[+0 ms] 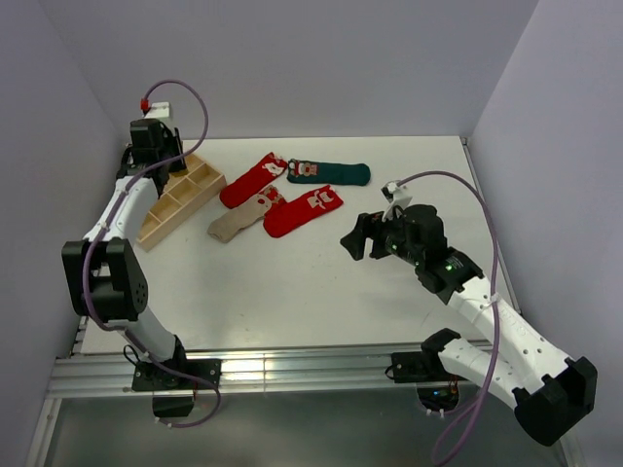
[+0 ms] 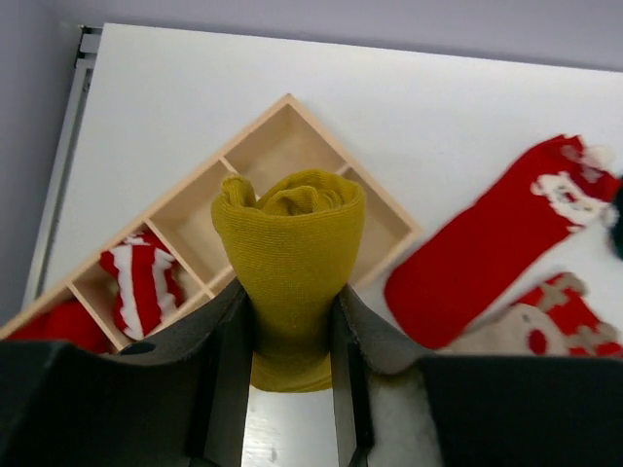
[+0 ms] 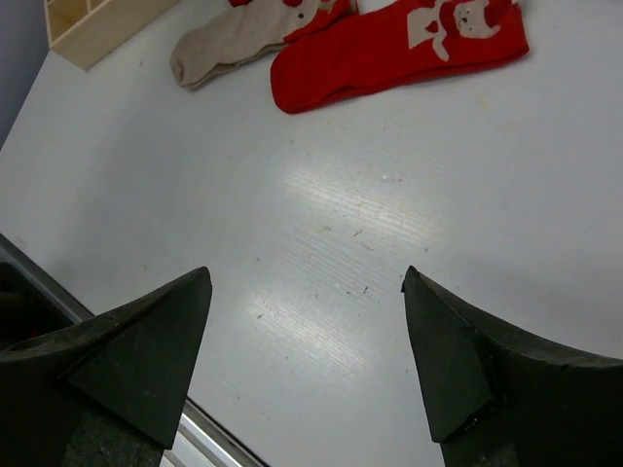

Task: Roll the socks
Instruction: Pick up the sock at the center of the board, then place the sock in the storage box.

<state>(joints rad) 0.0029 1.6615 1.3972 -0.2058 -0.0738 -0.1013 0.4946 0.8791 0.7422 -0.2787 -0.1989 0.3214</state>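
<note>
My left gripper (image 2: 290,304) is shut on a rolled mustard yellow sock (image 2: 289,229), held above the wooden divided tray (image 2: 381,197) at the table's far left (image 1: 156,146). Two tray compartments hold a rolled red-and-white striped sock (image 2: 141,282) and a red roll (image 2: 58,326). Flat on the table lie a red sock (image 1: 251,180), a dark green sock (image 1: 331,173), a beige sock (image 1: 238,219) and a second red sock (image 1: 302,211). My right gripper (image 1: 362,238) (image 3: 307,277) is open and empty over bare table, to the right of and nearer than the flat socks.
The wooden tray (image 1: 180,199) lies diagonally by the left wall. Grey walls close the table at the left, back and right. The table's metal front rail (image 1: 292,370) runs between the arm bases. Bare tabletop (image 3: 341,224) lies under my right gripper.
</note>
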